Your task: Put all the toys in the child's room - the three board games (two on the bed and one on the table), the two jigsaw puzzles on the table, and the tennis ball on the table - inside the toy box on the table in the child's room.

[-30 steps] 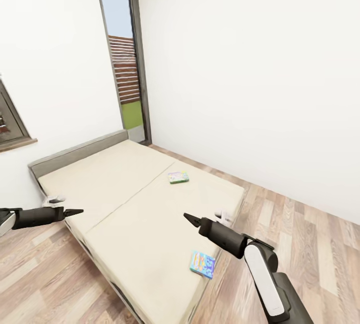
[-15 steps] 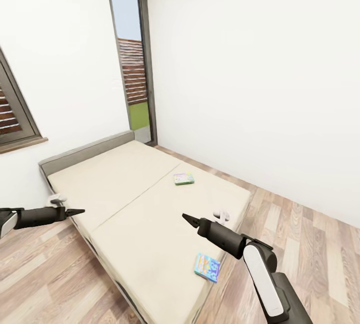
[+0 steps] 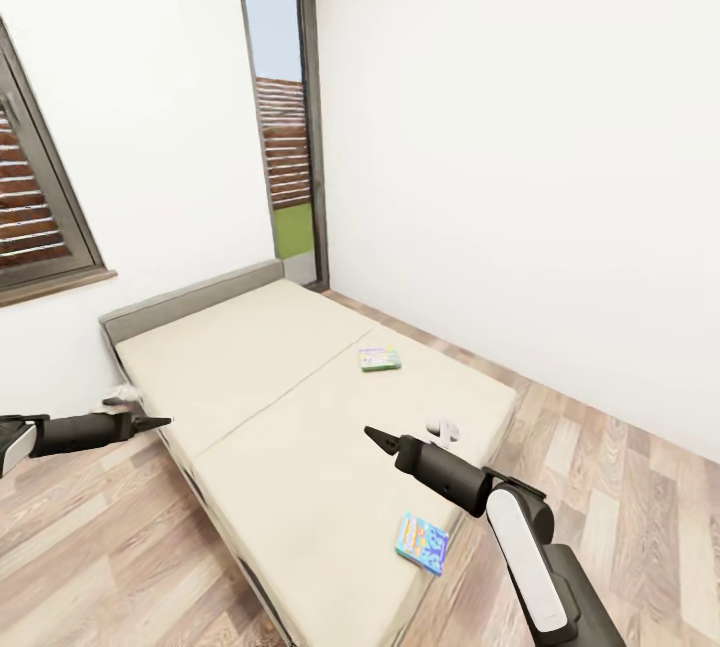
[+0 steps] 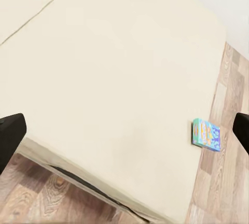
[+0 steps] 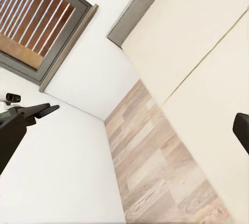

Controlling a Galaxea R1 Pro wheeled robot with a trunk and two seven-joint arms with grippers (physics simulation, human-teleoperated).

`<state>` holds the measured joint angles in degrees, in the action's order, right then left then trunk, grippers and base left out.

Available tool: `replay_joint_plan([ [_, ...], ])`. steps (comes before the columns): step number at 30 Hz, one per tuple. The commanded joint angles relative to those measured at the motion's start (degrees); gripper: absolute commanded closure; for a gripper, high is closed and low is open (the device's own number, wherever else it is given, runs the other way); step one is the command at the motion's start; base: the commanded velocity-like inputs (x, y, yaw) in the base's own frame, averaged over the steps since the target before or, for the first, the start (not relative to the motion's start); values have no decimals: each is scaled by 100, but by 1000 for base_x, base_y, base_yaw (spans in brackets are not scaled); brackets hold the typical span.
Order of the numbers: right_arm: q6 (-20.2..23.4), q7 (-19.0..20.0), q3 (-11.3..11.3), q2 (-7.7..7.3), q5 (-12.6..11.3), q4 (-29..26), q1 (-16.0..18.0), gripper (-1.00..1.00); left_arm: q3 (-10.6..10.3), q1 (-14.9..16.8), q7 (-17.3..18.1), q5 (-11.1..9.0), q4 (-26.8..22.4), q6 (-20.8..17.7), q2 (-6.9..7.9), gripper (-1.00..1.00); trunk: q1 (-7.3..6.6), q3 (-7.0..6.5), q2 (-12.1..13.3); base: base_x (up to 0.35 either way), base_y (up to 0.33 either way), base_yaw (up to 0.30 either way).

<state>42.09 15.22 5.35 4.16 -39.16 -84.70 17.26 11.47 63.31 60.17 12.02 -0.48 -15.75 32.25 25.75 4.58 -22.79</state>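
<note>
Head view: the bed [image 3: 270, 397] fills the centre. A green-edged board game [image 3: 380, 358] lies at one o'clock, a small blue board game [image 3: 421, 542] at five o'clock by the corner. Left gripper [image 3: 150, 421] and right gripper [image 3: 381, 439] look wide open, empty.

Left wrist view: fingers spread wide — the blue game [image 4: 206, 134] at four o'clock.

Judgement: the approach step — next, reach for the blue game.

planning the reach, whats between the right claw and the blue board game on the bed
Only bare beige mattress lies between the right claw and the blue board game, as the head view shows.
</note>
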Motion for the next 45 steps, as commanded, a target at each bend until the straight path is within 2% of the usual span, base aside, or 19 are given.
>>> replay_joint_plan([
  [1,27,16,-7,3,6,-3,5,-100,49,5,19,46,-5,-54,1,-100,4,13,-13,1,-2,255],
  [9,27,15,-7,3,5,2,5,-100,46,6,9,46,-5,-54,-2,-100,4,13,-13,60,-73,169],
  [29,27,16,-7,6,5,-8,5,-100,46,-1,12,46,-5,-51,-26,-100,4,13,-13,26,-122,6],
  [45,27,16,-7,6,5,-14,5,-100,45,-2,4,47,-7,-53,-35,-100,4,13,-13,0,-283,0],
])
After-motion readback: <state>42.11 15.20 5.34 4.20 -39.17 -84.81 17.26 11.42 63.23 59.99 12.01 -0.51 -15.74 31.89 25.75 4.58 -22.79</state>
